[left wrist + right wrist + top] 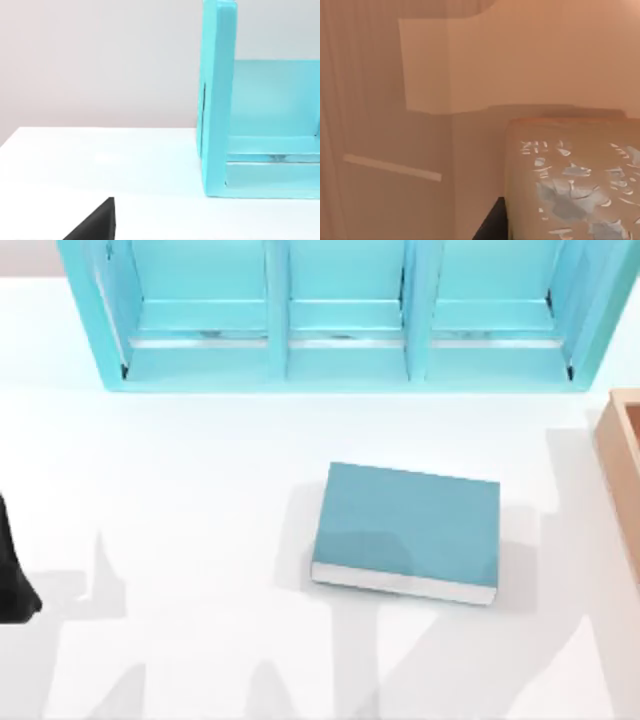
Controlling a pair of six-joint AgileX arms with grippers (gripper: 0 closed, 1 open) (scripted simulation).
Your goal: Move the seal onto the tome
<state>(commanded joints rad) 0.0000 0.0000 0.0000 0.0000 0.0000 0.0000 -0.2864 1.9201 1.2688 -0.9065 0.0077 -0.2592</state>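
Reaching into the tan box [622, 455] at the right edge of the top view, your right arm appears to be at the pick-up step. Its wrist view looks at tan inner walls at close range, with the seal [572, 180] in the lower right of that frame: a tan block with a pale flaked mark on the face toward the camera. A dark piece [490, 225] sits just beside the block at the bottom edge; you cannot tell from it whether the right tool is wide, narrow or gripping.

The tome [407, 530] lies flat, just right of centre in the top view, its cover bare, well apart from the box.

Your left arm [12, 570] is parked at the left edge; its tool state cannot be told either.

Next move, as judged: secure the seal, lift it clear of the box wall, carry it left and set it on the cover.

Count: one seal, one tome, one box, one teal shelf unit [340, 365] showing three compartments.
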